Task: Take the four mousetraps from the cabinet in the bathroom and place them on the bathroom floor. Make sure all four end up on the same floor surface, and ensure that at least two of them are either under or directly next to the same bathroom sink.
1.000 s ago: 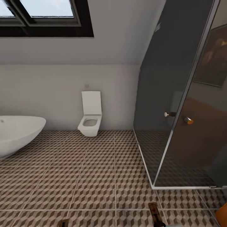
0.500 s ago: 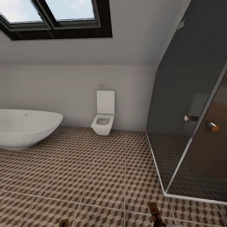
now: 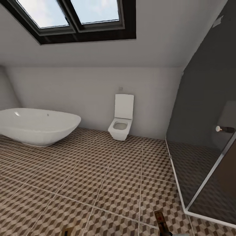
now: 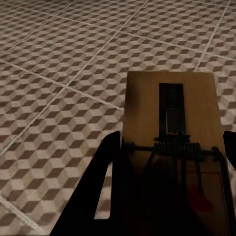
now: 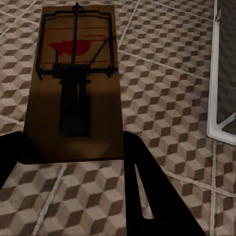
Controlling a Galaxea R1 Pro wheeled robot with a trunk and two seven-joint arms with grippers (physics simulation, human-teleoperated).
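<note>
Each arm is carrying a trap across the patterned bathroom floor [image 3: 108, 183]. The left gripper [image 4: 167, 162] has its dark fingers closed along the two long edges of a mousetrap [image 4: 169, 128], which juts forward from between them; the right gripper [image 5: 73, 147] clamps the near end of a second mousetrap [image 5: 76, 88] the same way.

These look light and stiff, thin boards that won't flex, so edge pinches like these should hold (the sprung wire on top is the part to keep clear of). Smooth wood may slip if tilted.

Both are flat tan rectangles with a dark wire bar, a coil spring across the middle and a red mark.

Ahead stand a bathtub [image 3: 39, 126], a toilet [image 3: 121, 123] and a glass shower screen [image 3: 203, 131].
</note>
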